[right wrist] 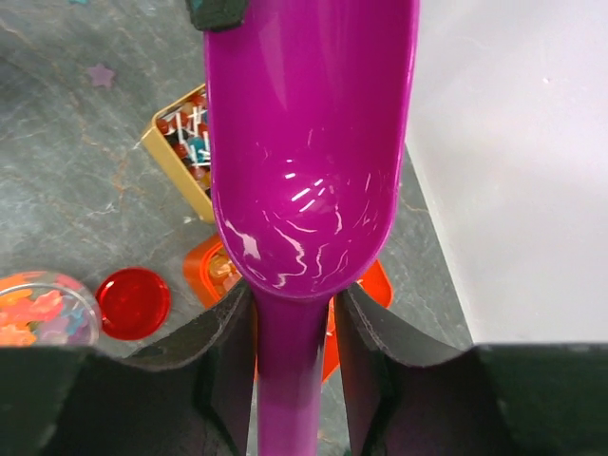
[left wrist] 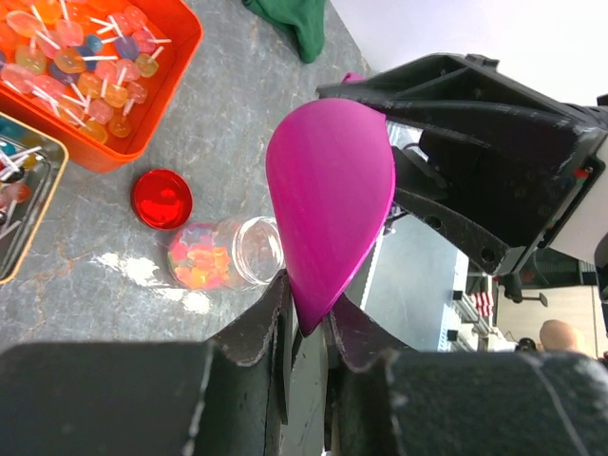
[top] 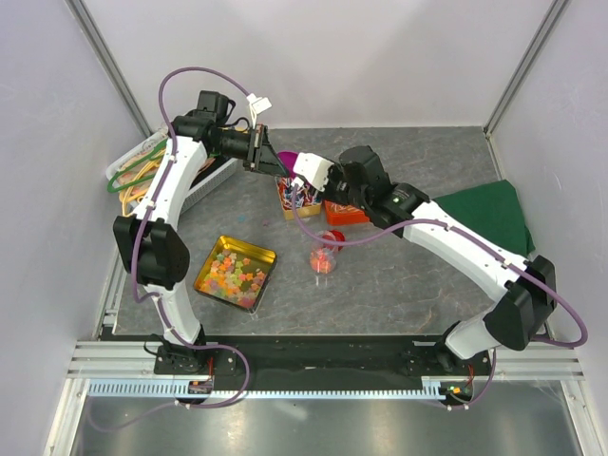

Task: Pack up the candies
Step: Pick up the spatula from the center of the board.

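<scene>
A purple scoop (top: pixel 288 158) hangs in the air between my two grippers at the back of the table. My left gripper (left wrist: pixel 309 299) is shut on the pointed front lip of the scoop's bowl (left wrist: pixel 328 190). My right gripper (right wrist: pixel 293 294) straddles the scoop handle (right wrist: pixel 290 370), with its left finger against it and a thin gap on the right. The scoop bowl (right wrist: pixel 309 142) is empty. Pastel candies fill a square gold tin (top: pixel 235 274). More lie in a clear jar (top: pixel 323 258) on its side. Lollipops sit in a small gold tin (top: pixel 296 197).
A round red lid (top: pixel 330 237) lies beside the jar. An orange tray (top: pixel 347 214) of lollipops sits under the right arm. A green cloth (top: pixel 484 214) lies at the right wall. A basket of hangers (top: pixel 142 166) stands at the left wall.
</scene>
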You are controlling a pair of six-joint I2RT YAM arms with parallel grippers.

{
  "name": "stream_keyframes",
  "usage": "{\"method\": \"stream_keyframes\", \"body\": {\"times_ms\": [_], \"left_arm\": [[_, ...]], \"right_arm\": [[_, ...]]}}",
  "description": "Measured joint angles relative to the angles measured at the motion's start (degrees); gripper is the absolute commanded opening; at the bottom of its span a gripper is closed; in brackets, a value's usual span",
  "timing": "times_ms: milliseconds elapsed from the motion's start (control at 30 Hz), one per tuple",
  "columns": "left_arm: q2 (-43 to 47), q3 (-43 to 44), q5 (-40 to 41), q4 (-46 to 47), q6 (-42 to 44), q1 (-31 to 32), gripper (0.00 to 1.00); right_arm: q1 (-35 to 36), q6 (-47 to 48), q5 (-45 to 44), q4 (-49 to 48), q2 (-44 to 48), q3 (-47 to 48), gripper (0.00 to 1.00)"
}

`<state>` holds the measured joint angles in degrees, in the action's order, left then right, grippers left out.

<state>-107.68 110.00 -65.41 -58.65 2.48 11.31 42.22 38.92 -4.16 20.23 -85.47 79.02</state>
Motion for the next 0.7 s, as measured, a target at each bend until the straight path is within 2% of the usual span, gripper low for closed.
{"method": "stream_keyframes", "body": {"times_ms": [33,133,367,400,500,567,600,633,667,700], "left_arm": [[0.1,-0.1,-0.2,-0.3,0.4,0.0,0.02],[0.1,-0.2,-0.7,-1.7,1.6,0.0,0.02],[0.1,-0.9,-2.6,-4.6,4.5,-0.3,0.02],[0.1,-1.0,-2.8,-5.0,4.9,-0.4,0.02],[0.1,-1.6,-3.6,-6.1,6.6,-0.4,0.02],[0.1,-1.9,-3.9,-6.8,7.5,-0.5,0.02],[0.1,-2.1,-4.0,-7.5,8.0,-0.5,0.02],[0.0,-2.1,-4.2,-8.0,8.7,-0.6,0.02],[0.0,-2.2,-4.3,-8.6,9.3,-0.6,0.02],[0.0,-2.3,-4.3,-9.1,9.8,-0.6,0.06]], "right_arm": [[0.0,0.0,0.8,0.7,0.0,0.2,0.38],[0.0,0.0,2.1,2.1,0.0,0.6,0.35],[-0.1,-0.1,3.8,4.4,0.0,1.6,0.34],[-0.1,-0.1,4.0,4.6,0.0,1.6,0.31],[-0.1,-0.1,4.6,5.2,0.0,1.7,0.14],[-0.1,-0.1,5.0,5.6,0.0,1.7,0.12],[-0.1,-0.2,5.3,5.9,0.0,1.7,0.04],[-0.1,-0.2,5.5,6.1,0.0,1.7,0.0],[-0.1,-0.2,5.7,6.3,0.0,1.8,0.0],[-0.1,-0.2,5.9,6.5,0.0,1.8,0.0]]}}
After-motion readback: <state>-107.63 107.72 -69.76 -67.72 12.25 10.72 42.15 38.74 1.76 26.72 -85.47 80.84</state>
